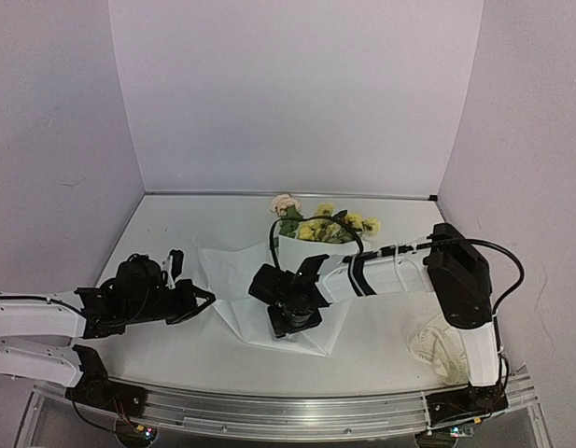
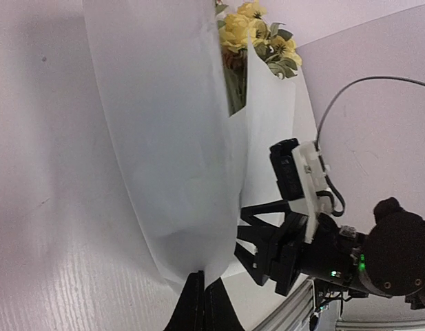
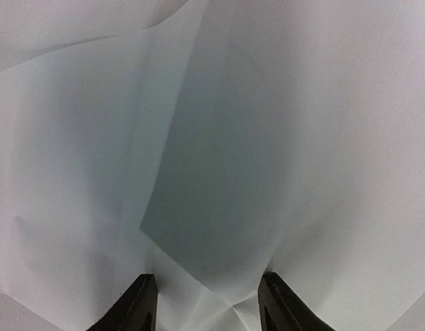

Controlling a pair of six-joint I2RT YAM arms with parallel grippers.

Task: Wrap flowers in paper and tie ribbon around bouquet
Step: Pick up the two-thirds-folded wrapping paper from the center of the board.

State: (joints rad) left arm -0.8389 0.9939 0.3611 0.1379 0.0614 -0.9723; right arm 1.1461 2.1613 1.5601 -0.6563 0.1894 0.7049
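Observation:
The white paper (image 1: 259, 294) lies spread on the table, and the flowers (image 1: 327, 225) stick out of its far edge with their stems under a fold. My left gripper (image 1: 202, 301) is shut on the paper's left corner, and the left wrist view shows its fingers (image 2: 198, 307) pinching the sheet (image 2: 171, 138) below the yellow blossoms (image 2: 257, 34). My right gripper (image 1: 292, 317) points down onto the middle of the sheet. Its jaws (image 3: 206, 276) stand apart over a creased fold of paper (image 3: 219, 172). The ribbon (image 1: 435, 347) lies in loose loops by the right arm's base.
A pale pink rose (image 1: 284, 203) lies at the far edge of the bunch. The right arm's forearm (image 1: 390, 271) and its black cable cross above the paper's right side. White walls close the table on three sides, and a metal rail (image 1: 297, 411) runs along the near edge.

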